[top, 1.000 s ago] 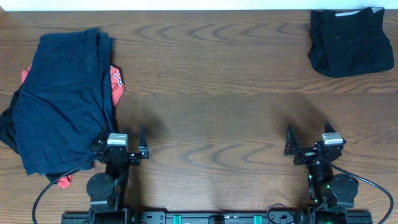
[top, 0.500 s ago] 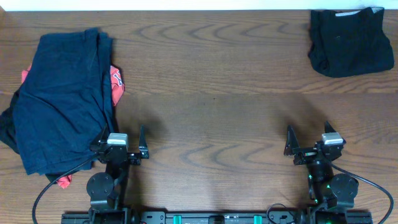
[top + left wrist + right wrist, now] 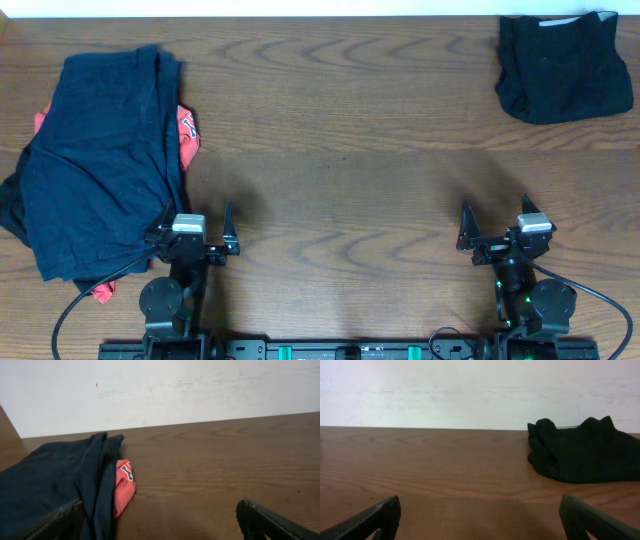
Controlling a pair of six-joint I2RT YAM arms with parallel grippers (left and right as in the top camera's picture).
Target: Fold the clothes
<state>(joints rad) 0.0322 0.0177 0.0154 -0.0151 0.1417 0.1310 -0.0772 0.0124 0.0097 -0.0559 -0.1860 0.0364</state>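
- Overhead: the rumpled navy cloth heap (image 3: pixel 100 160) lay just beside the left gripper (image 3: pixel 195 220), whose jaws were spread and empty. The right gripper (image 3: pixel 495 212), well apart from the heap, was likewise spread.
- Left wrist: a red garment (image 3: pixel 124 487) poked from under the heap (better to pinch one navy layer only).
- Right wrist: a folded black garment (image 3: pixel 585 457), far from the heap, blocked nothing.

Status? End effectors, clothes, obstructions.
Left end effector open, empty, at edge of navy pile; right end effector open, empty. Navy pile over red garment, unfolded; black garment far right corner. Nothing in the way.
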